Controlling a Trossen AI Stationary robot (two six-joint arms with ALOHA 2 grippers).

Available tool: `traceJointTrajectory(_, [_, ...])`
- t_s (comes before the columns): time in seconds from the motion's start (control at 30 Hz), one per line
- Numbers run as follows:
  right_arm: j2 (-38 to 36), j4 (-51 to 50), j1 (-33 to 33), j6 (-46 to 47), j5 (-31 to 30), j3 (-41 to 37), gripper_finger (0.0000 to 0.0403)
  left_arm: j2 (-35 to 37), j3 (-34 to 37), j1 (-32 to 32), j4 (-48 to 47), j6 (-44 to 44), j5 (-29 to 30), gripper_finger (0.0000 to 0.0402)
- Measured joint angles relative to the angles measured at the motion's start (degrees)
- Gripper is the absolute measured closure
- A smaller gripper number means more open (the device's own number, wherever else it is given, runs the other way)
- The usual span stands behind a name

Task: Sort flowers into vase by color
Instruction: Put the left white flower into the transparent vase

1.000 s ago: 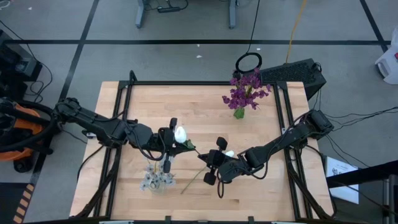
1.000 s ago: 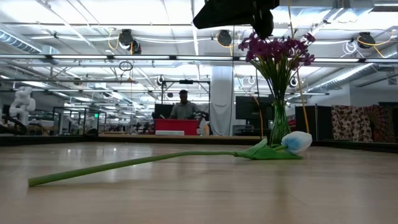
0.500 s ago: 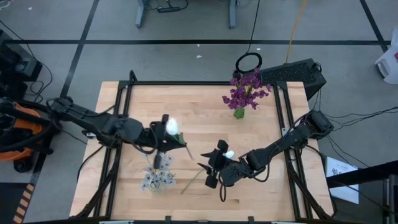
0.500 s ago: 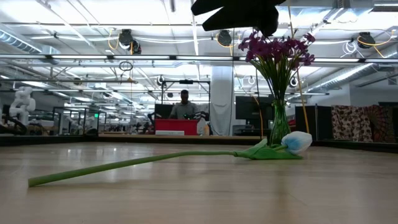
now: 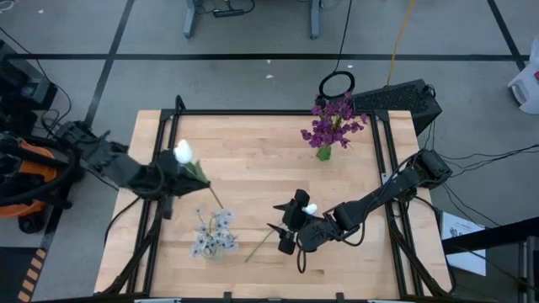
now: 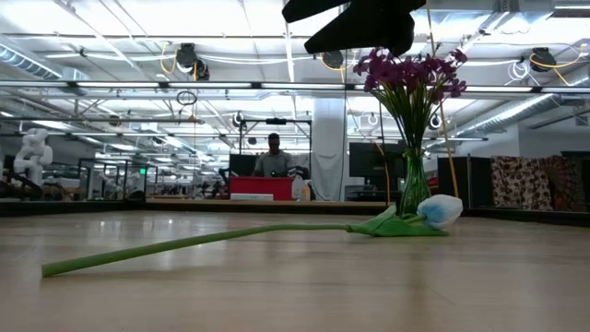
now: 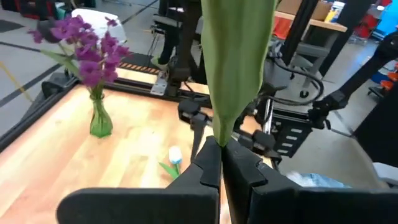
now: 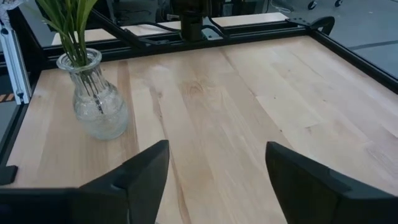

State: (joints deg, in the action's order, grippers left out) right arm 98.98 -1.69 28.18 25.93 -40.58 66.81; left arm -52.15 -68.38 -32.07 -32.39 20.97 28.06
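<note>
Progress looks partial to us, and we are reading the table from the left, placing things by the clear vase (image 5: 209,244) near the front edge. Left of that vase and farther back, our left gripper (image 5: 168,178) is clamping a white tulip (image 5: 182,152) by its stem, the jaws pressed together on it, the bud hanging over the table's left rail and the stem slanting down toward the vase. We judge this flower is being carried but is not yet in any vase.

In the clear vase itself, a pale sprig (image 5: 221,220) of small blossoms is already standing.

Right of the vase, another tulip (image 6: 437,210) is lying flat on the wood, its stem (image 6: 203,242) stretching toward the vase. Our right gripper (image 5: 288,227) is hovering over it with its fingers spread wide apart and nothing between them; in its wrist view only bare wood is showing between the fingers.

Farthest right and at the back, well apart from the clear vase, the purple flowers (image 5: 333,122) are standing together in a green vase (image 5: 323,152), so we judge that colour finished.

Two white tulips are still waiting to be placed, we reckon.
</note>
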Motion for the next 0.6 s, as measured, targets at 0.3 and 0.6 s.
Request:
traceJointTrajectory(0.3, [0.0, 0.0, 0.0, 0.2, 0.1, 0.0, 0.0145, 2.1, 4.1, -11.9, -4.2, 6.2, 4.3, 0.0396])
traceJointTrajectory(0.6, [0.0, 0.0, 0.1, 0.2, 0.2, 0.0, 0.0145, 3.6, 5.4, -24.8, -8.7, 14.5, 15.0, 0.0396])
